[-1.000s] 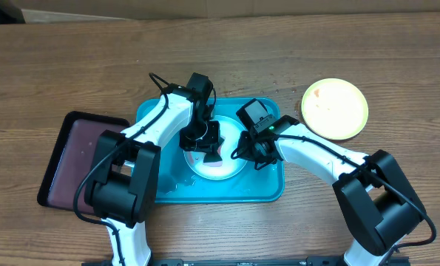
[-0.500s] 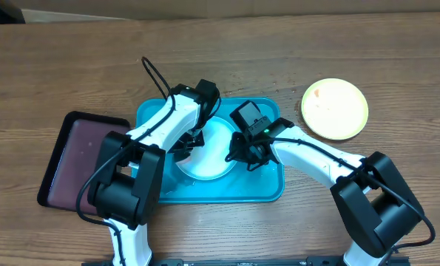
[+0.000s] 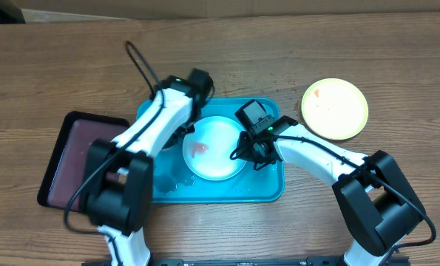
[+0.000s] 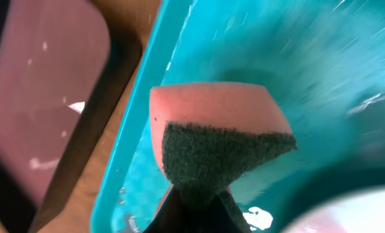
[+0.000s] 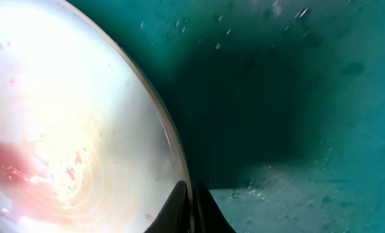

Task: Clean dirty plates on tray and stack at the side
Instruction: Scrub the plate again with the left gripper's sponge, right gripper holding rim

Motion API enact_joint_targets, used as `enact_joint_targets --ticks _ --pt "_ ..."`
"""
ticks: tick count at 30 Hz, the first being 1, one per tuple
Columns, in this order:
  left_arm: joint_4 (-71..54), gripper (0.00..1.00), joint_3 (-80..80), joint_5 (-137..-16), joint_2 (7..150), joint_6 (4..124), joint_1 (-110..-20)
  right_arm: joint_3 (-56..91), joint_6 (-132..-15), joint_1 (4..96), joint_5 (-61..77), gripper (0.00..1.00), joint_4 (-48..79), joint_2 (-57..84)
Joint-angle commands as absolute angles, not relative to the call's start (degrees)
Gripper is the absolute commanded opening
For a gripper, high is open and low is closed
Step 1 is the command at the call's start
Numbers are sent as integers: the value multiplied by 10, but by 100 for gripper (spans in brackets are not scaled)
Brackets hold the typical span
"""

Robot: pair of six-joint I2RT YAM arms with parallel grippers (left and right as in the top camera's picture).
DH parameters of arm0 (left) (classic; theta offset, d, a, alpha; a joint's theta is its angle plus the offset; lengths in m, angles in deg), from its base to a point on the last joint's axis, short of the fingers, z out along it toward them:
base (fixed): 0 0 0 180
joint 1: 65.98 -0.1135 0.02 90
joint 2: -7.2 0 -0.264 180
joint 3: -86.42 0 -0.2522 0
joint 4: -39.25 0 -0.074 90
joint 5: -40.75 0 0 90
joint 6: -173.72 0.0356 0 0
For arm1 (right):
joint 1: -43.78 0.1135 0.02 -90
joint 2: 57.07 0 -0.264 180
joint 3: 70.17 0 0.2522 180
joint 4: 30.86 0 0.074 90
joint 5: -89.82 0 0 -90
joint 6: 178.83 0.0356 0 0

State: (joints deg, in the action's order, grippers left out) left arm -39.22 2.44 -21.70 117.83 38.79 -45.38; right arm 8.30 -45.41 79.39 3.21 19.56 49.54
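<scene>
Two plates are in view mid-wash. A white plate (image 3: 218,151) lies in the turquoise tray (image 3: 268,191), with a reddish smear (image 3: 199,148) left of its centre. A yellow-green plate (image 3: 334,108) sits well apart on the worktop (image 3: 57,66) to the right, with faint marks on it. The right pincer (image 5: 192,206) is closed tight on the white plate's right rim, steadying it. The left pincer (image 4: 191,202) is clamped on a pink sponge (image 4: 215,113) with a dark scouring face. It holds the sponge over the wet floor of the tray's left part, clear of the plate and on the side nearest the maroon tray (image 3: 72,159). The step in hand looks to be scrubbing this plate, and the smear suggests it is unfinished. The next move likely calls for bringing the sponge onto the smear with the rim held firm.
</scene>
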Motion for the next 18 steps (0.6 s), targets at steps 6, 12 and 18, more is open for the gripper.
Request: enact_joint_targets --ticks 6,12,18 --pt "-324 4 45 -535 1081 531 -453 77 -457 791 -1 4 192 494" --pt "-297 4 24 -596 1123 530 -430 77 -457 791 -1 4 190 494" --pt "-282 4 21 -626 1198 527 -404 77 -457 791 -1 4 191 494"
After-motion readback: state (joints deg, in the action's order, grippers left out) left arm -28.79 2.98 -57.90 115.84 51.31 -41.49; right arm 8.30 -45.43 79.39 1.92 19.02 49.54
